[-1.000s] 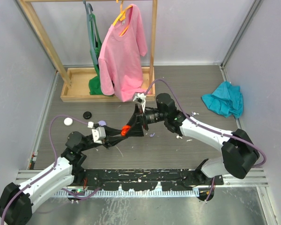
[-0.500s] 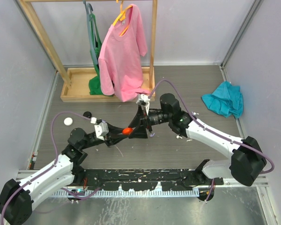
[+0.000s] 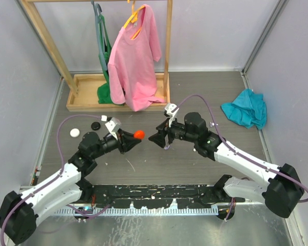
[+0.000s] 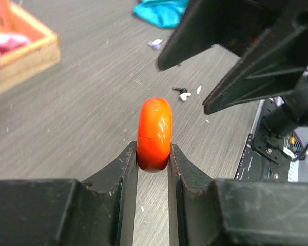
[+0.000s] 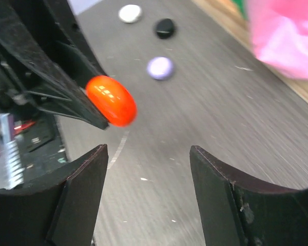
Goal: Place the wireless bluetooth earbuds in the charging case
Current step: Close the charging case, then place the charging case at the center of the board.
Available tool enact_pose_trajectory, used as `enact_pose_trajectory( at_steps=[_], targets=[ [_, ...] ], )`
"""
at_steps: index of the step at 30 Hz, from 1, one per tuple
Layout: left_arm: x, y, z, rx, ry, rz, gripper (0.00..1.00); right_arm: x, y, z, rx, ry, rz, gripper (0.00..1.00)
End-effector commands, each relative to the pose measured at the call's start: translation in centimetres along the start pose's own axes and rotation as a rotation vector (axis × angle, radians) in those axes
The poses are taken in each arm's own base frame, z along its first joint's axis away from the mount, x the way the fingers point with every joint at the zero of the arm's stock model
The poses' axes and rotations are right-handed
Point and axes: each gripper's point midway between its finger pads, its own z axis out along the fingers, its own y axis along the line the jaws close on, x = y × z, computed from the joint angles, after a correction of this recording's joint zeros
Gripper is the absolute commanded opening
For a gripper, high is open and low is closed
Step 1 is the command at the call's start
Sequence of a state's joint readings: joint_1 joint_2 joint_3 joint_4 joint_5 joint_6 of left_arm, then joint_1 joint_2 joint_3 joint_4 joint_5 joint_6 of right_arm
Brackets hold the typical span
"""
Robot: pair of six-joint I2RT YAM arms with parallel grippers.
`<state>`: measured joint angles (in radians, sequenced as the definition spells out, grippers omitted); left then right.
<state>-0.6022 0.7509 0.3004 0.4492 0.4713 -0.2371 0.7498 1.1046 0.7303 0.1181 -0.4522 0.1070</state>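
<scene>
The red case (image 4: 154, 134) is held up, shut and pinched edge-on in the left gripper (image 4: 153, 156). The right gripper (image 5: 148, 152) is spread wide and empty, facing it. It is most likely loaded already. Four cases are counted: red, a white case (image 5: 130, 13), a black case (image 5: 165, 28) and a lilac case (image 5: 159, 67). The other earbuds (image 4: 184, 94) are seen loose on the table (image 4: 82, 102), roughly four, too small for a sure count.

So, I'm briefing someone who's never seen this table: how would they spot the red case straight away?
Start at the wooden clothes rack holding the pink shirt, then come forward to the left gripper. Pinched in its fingers is a glossy red-orange round plastic case. Unlike it, the white case, black case and lilac case lie unheld on the grey table.
</scene>
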Motion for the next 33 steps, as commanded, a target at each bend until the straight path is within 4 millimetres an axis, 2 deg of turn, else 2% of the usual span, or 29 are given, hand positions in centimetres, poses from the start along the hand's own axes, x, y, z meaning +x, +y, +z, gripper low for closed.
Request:
enact_pose_trajectory(
  at_steps=[1, 4, 5, 8, 15, 24, 27, 29, 33],
  targets=[
    [0.6, 3.2, 1.1, -0.229, 0.057, -0.297, 0.00, -0.6, -5.7, -2.0, 0.354, -0.107, -0.003, 0.71],
    [2.1, 4.5, 2.0, -0.314, 0.131, -0.429, 0.00, 0.5, -7.7, -3.4, 0.482, -0.151, 0.019, 0.71],
    [2.5, 4.8, 2.4, -0.330, 0.146, -0.463, 0.00, 1.4, -8.2, -3.8, 0.512, -0.152, 0.027, 0.71],
    [4.1, 5.9, 3.9, -0.375, 0.180, -0.564, 0.00, 2.0, -9.0, -4.7, 0.565, -0.176, 0.010, 0.71],
    [8.0, 8.6, 7.2, -0.484, 0.274, -0.735, 0.09, 2.6, -10.9, -7.1, 0.711, -0.259, 0.039, 0.71],
    [10.5, 11.7, 10.9, -0.567, 0.264, -0.834, 0.22, 3.1, -12.0, -8.1, 0.789, -0.274, 0.050, 0.71],
    [11.1, 12.3, 11.4, -0.596, 0.266, -0.848, 0.23, 3.2, -12.0, -7.9, 0.788, -0.268, 0.049, 0.71],
    [12.1, 12.8, 11.1, -0.640, 0.288, -0.854, 0.27, 3.4, -12.1, -7.8, 0.789, -0.262, 0.050, 0.71],
    [12.9, 13.3, 10.0, -0.708, 0.308, -0.849, 0.42, 3.4, -12.1, -7.8, 0.791, -0.261, 0.049, 0.71]
  ],
)
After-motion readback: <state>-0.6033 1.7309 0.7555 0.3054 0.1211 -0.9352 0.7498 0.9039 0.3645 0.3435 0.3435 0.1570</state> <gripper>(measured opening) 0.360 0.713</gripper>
